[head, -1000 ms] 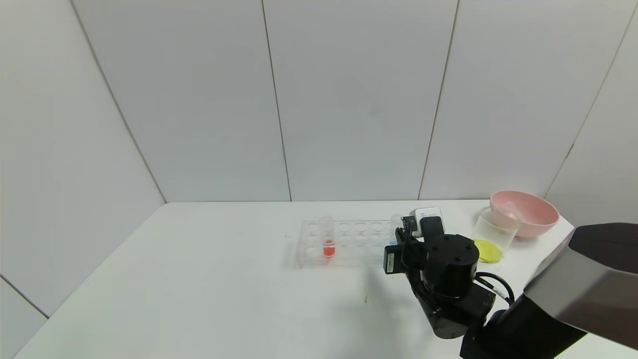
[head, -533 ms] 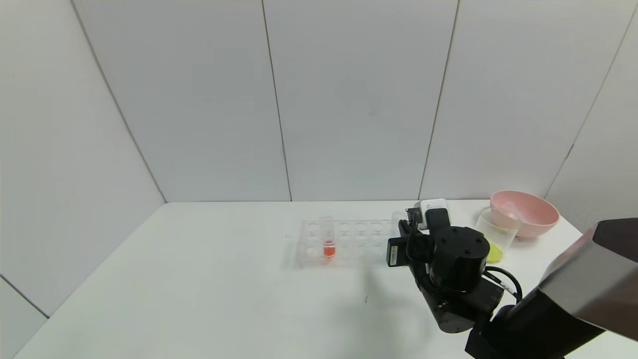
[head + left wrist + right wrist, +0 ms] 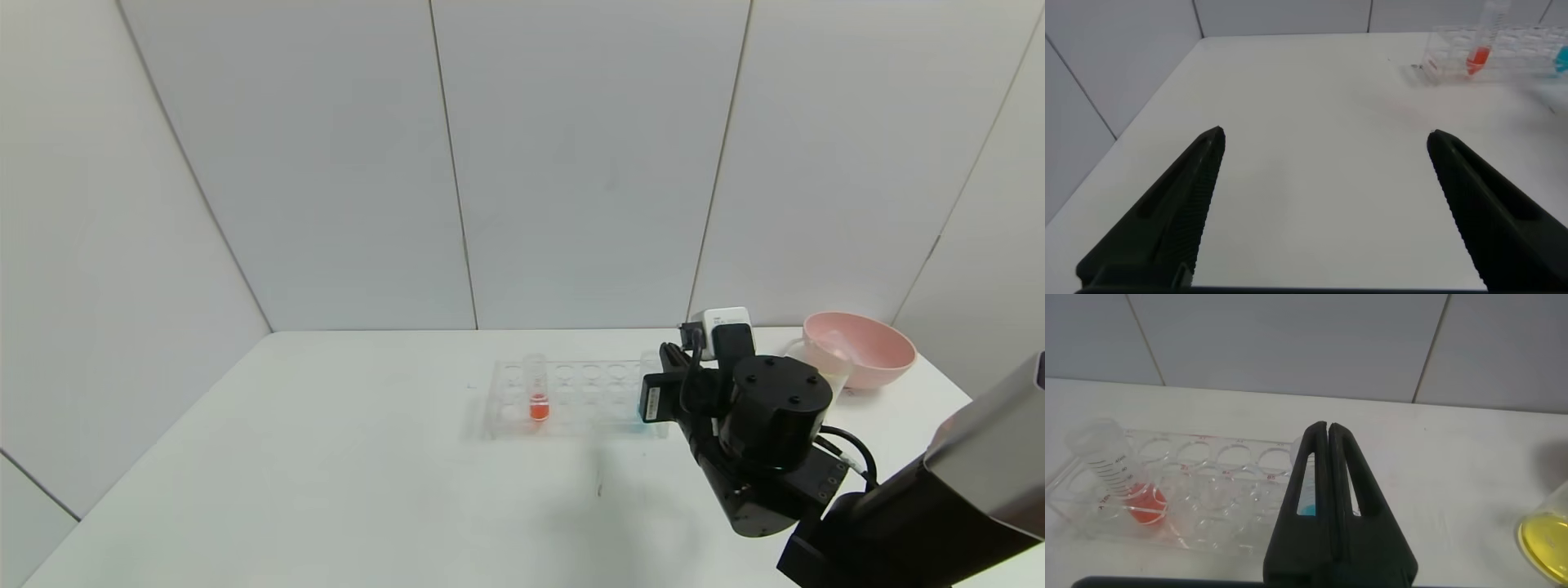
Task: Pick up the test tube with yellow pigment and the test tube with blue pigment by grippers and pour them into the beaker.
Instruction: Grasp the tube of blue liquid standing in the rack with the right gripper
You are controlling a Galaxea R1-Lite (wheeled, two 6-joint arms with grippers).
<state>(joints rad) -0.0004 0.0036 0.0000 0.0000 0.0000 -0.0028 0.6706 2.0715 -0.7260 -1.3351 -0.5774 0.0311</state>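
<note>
The blue tube (image 3: 1308,508) stands upright just behind the closed right tool (image 3: 1329,437), while the beaker (image 3: 1546,539), holding yellow liquid, sits off to its right.

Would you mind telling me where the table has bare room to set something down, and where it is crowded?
Bare: the table left of and in front of the tube rack, where the open left gripper hovers. Crowded: the right end, where the shut right gripper is in front of the blue tube near the beaker and pink bowl.
</note>
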